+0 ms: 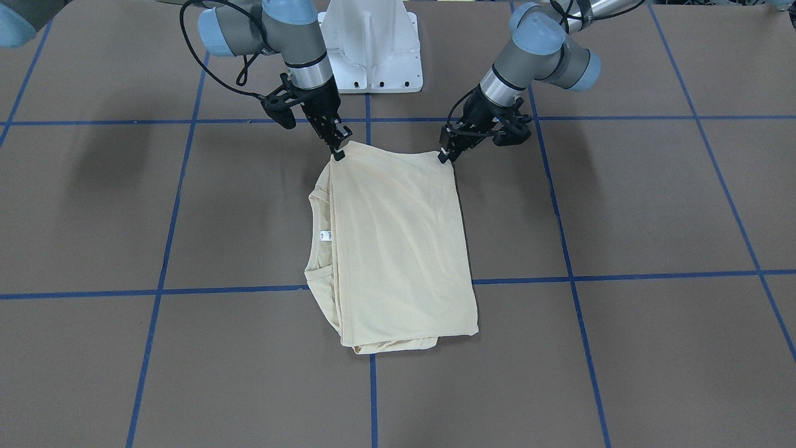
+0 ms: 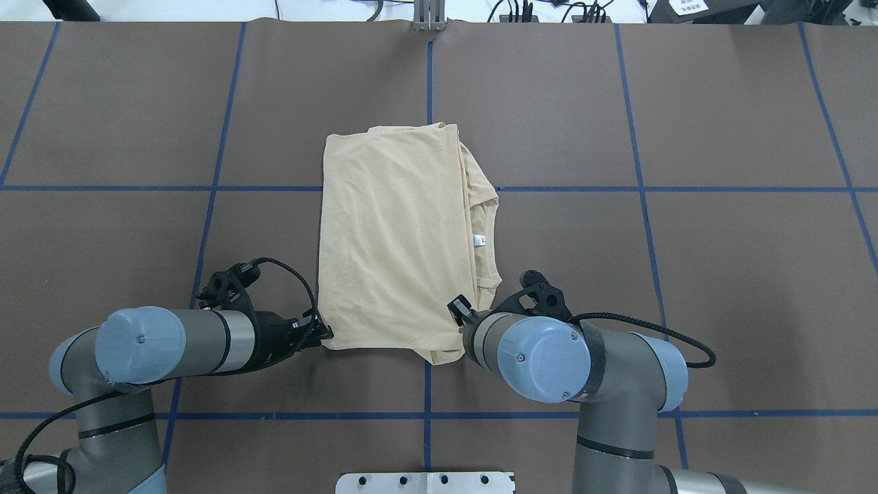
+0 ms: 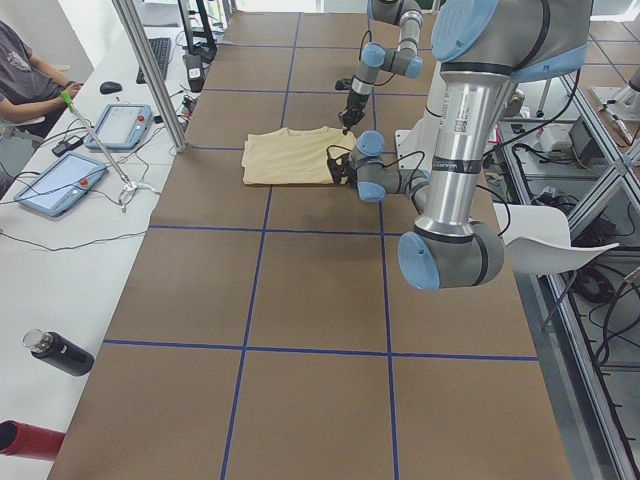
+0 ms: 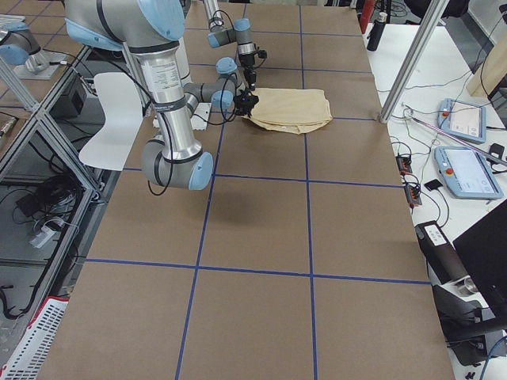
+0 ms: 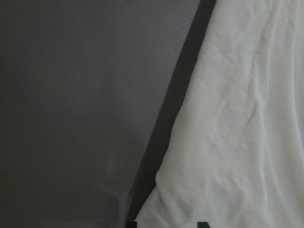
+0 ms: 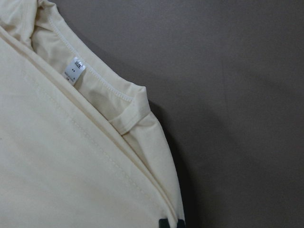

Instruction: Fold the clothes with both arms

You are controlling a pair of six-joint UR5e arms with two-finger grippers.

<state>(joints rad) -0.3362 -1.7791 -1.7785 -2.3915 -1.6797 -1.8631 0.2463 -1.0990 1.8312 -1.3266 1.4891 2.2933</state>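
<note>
**A:** Where is the shirt located?

**B:** The T-shirt (image 1: 398,249) is laid flat on the table (image 1: 622,205), folded into a rough rectangle at mid-table. A blue tape line (image 1: 622,274) is crossed by it. The collar and the white neck label (image 1: 324,235) are exposed along the edge on the robot's right. The print is not seen.

**A:** Right gripper?

**B:** The right gripper (image 1: 339,151) is placed on the near corner, collar side. In the wrist view its tips are seen almost together with the hem pinched between them, so the shirt is taken as clamped. The corner is drawn up into a small peak.

**A:** Left gripper?

**B:** The left gripper (image 1: 444,155) is set at the other near corner, touching the cloth. In its wrist view two fingertips (image 5: 203,224) are seen at the bottom edge, set apart, with fabric between them. Whether the cloth is actually gripped cannot be told.

**A:** And the far edge?

**B:** It is left lying on the table, well apart from both grippers.
</note>
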